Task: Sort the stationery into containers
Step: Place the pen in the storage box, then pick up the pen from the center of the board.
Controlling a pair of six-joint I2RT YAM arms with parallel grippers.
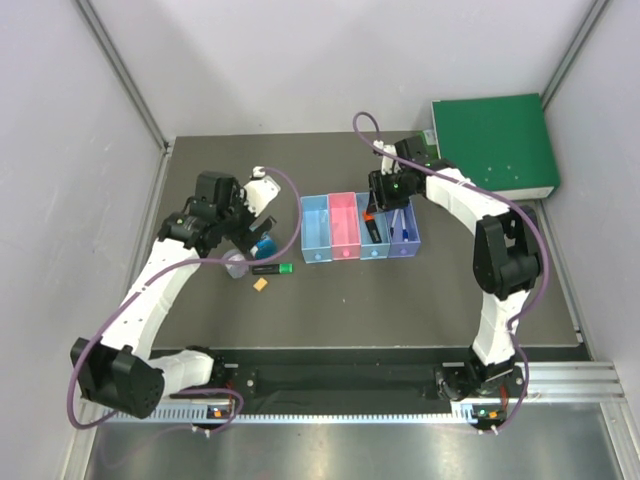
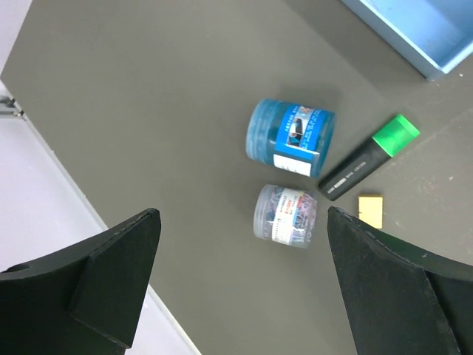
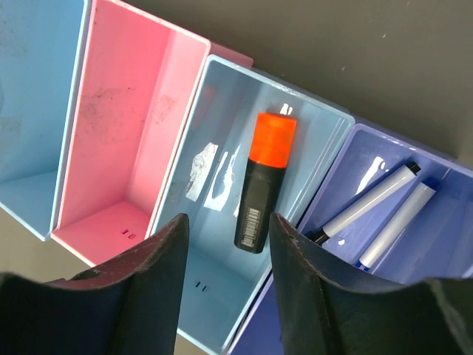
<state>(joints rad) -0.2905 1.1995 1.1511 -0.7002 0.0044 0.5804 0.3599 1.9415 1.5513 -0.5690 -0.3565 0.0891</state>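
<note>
The four joined bins stand mid-table: light blue point(image 1: 315, 228), pink point(image 1: 344, 225), light blue point(image 1: 370, 243), purple point(image 1: 404, 240). My right gripper point(image 3: 225, 244) is open and empty above the second light blue bin point(image 3: 214, 296). The orange-capped highlighter point(image 3: 264, 181) lies in that bin. Two white pens point(image 3: 369, 203) lie in the purple bin point(image 3: 436, 244). My left gripper point(image 2: 240, 281) is open and empty above the blue tin point(image 2: 290, 139) and grey tin point(image 2: 285, 215). The green-capped highlighter point(image 2: 369, 157) and orange block point(image 2: 370, 211) lie beside them on the table.
A large green binder point(image 1: 493, 145) lies at the back right corner. The pink bin point(image 3: 133, 133) and first light blue bin point(image 3: 29, 111) hold nothing. Grey walls close the table on left and right.
</note>
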